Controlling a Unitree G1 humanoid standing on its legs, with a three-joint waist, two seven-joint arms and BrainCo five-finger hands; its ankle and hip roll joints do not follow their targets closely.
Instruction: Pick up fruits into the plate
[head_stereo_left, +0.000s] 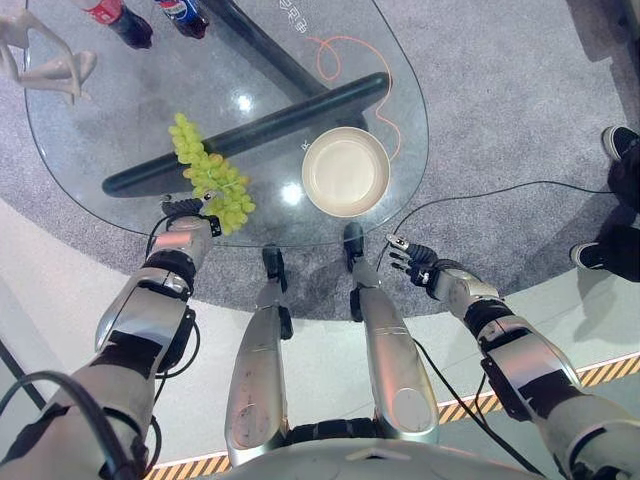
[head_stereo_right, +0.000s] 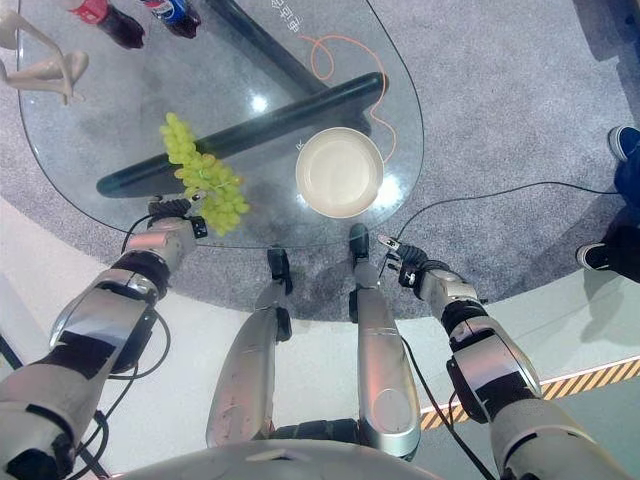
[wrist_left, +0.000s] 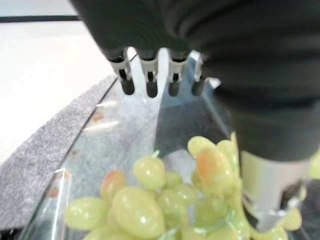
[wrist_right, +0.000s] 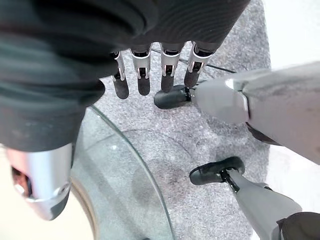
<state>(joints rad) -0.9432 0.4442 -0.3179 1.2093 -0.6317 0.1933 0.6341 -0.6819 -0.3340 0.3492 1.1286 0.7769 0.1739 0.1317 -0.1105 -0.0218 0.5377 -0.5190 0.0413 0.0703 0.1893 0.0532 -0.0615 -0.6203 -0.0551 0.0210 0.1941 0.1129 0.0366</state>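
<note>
The left hand (head_stereo_left: 187, 236) hovered over the grapes (head_stereo_left: 212, 180) on the glass desk (head_stereo_left: 120, 110), fingers (wrist_left: 148, 75) relaxed; the right hand (head_stereo_left: 418, 262) hung open beside the desk, near the plate (head_stereo_left: 345, 171).

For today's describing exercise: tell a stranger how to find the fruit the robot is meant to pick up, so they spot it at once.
Start at the glass table, with its dark bar beneath. On its near edge, left of the round cream plate, lies the bunch of green grapes, right in front of the left hand. It is the one green, knobbly cluster; the bottles stand at the far edge.
</note>
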